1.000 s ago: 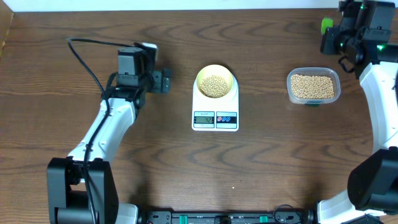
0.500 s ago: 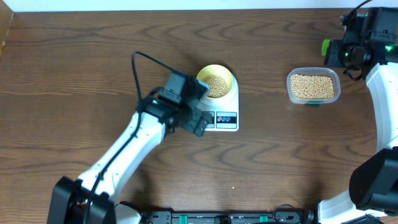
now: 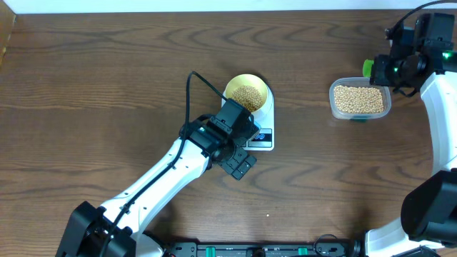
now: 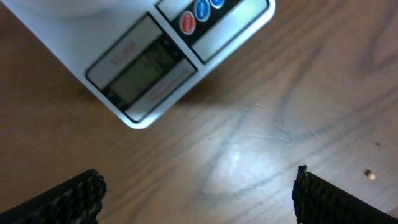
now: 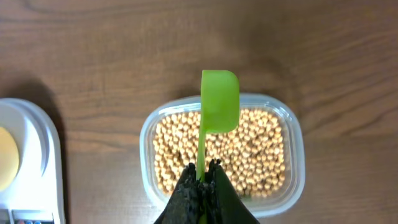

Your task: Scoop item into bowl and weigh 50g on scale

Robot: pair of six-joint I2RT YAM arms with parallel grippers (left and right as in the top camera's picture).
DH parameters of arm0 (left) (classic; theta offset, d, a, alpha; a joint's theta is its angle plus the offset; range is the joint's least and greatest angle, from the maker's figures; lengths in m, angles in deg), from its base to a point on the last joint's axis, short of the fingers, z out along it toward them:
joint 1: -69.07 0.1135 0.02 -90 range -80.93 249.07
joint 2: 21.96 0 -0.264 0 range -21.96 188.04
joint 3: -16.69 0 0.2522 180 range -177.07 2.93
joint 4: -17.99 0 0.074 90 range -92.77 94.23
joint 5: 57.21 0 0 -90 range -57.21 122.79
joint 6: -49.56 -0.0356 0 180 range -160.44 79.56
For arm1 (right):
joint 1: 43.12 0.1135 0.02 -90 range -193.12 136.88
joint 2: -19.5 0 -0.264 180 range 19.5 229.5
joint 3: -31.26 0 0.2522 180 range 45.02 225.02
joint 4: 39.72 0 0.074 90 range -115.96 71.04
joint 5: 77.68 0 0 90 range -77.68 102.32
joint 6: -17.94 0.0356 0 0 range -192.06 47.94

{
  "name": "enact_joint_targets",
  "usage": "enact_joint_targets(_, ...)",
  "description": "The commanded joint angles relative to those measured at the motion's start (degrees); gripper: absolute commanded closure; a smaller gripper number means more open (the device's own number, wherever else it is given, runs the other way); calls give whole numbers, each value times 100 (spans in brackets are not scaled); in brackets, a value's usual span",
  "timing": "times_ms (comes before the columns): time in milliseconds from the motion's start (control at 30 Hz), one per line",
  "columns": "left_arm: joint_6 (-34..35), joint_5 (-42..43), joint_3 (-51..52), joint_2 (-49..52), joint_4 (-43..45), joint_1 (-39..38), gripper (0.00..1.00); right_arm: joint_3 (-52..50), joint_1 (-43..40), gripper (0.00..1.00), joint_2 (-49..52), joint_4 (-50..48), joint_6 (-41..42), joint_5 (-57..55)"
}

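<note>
Left tool (image 4: 198, 186): jaws spread wide, holding nothing; hangs over the bare bench (image 3: 86, 86) just in front of the scale's display end.
Scale (image 3: 263, 139): mid-bench; display and red and blue buttons face the robot; digits too blurred to read in the left wrist view.
Bowl (image 3: 248, 95): sits on the scale's platform, already carrying a heap of beans.
Tub (image 3: 360, 99): clear, right of the scale and well apart from it; bean stock (image 5: 261, 149) fills it.
Right tool (image 5: 200, 186): clamped tight on the handle of a green scoop (image 5: 219, 102), poised above the tub; whether the scoop is loaded cannot be told.
Step in hand: likely a top-up scoop.
Next move: probably dip, take few beans, carry level to the bowl, tip slowly.
</note>
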Motion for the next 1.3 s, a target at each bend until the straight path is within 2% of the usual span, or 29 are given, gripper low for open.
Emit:
enact_joint_targets(0,-28,-197,74,92,96,24,2,98,-9,99,-79,120,-46,66)
enact_joint_targets(200,-13,-201,142,461,352,24,2,46,-9,99,-79,238,-46,57)
enact_joint_targets(400,-15,-590,142,557,470,24,2,-289,13,99,-76,214,-28,37)
enact_joint_targets(867,-11,-584,142,557,509,24,2,-1213,15,99,-76,-647,195,-59)
enact_joint_targets(1133,-11,-584,142,557,514,24,2,-1572,31,99,-76,-962,219,898)
enact_joint_targets(1267,-11,-584,142,557,509,22,2,-1779,46,99,-76,-1073,282,1003)
